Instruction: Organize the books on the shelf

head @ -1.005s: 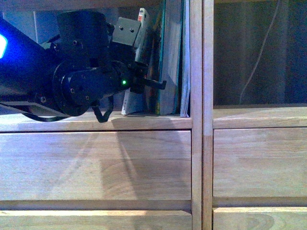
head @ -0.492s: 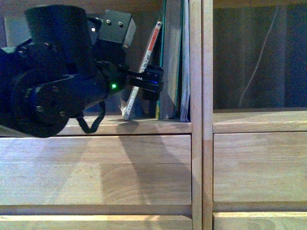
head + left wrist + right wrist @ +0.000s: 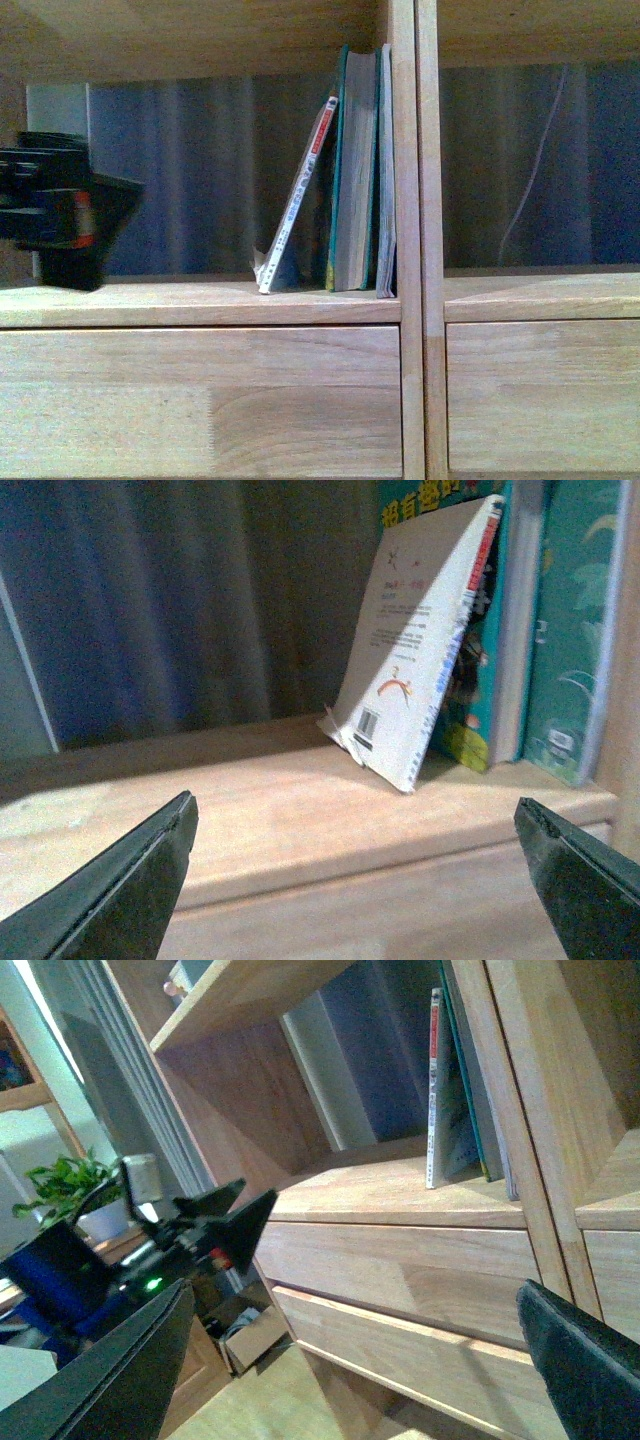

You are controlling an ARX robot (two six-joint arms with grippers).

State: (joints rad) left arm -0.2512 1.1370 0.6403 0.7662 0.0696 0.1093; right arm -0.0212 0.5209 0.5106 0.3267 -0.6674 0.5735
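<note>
The white book [image 3: 300,195] leans to the right against the upright teal-edged books [image 3: 356,170], which stand against the centre divider [image 3: 408,200] of the light-brown shelf [image 3: 200,302]. My left gripper [image 3: 70,210] is blurred at the far left of that compartment, open and empty, well apart from the books. In the left wrist view the white book [image 3: 415,650] and the teal books [image 3: 560,630] lie ahead of the open left gripper [image 3: 360,880]. My right gripper [image 3: 355,1360] is open and empty, back from the shelf. It sees the books [image 3: 445,1090] and the left gripper [image 3: 225,1215].
Plain drawer fronts [image 3: 200,400] sit below the shelf board. The compartment to the right of the divider [image 3: 530,170] holds no books, with a curtain and a hanging cable behind. A potted plant [image 3: 70,1190] and a cardboard box [image 3: 250,1335] stand to the shelf's left.
My left arm has drawn back to the left, away from the books. The white book stays leaning on the teal books. The front view now shows the shelf lower in the picture.
</note>
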